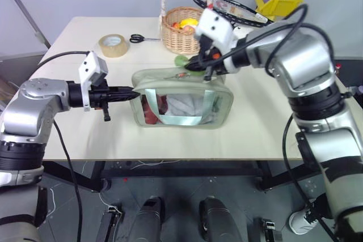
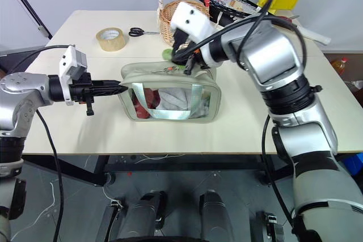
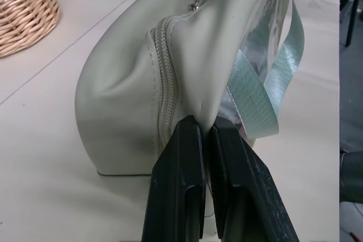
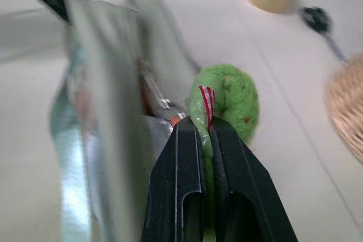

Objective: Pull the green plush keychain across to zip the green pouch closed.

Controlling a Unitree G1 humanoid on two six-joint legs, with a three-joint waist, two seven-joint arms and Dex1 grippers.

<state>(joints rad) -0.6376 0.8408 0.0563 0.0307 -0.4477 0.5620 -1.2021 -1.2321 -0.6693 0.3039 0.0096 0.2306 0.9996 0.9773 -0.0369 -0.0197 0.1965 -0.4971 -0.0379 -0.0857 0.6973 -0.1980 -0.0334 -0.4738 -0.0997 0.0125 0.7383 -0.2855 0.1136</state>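
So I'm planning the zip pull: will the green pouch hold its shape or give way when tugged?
Probably floppy: the green pouch dimples where the left gripper pinches its end. It likely slides unless held. The green plush keychain squashes in the right gripper, so expect slack.

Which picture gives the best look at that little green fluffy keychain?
The right wrist view: the keychain sits close up, pinched between the right fingers beside the pouch. In both eye views it is a small green patch mostly hidden by that arm. The left wrist view gives just the pouch's end.

Silver-grey arms, black cables, white wrist housings, black end effector fingers [image 3: 176,191]
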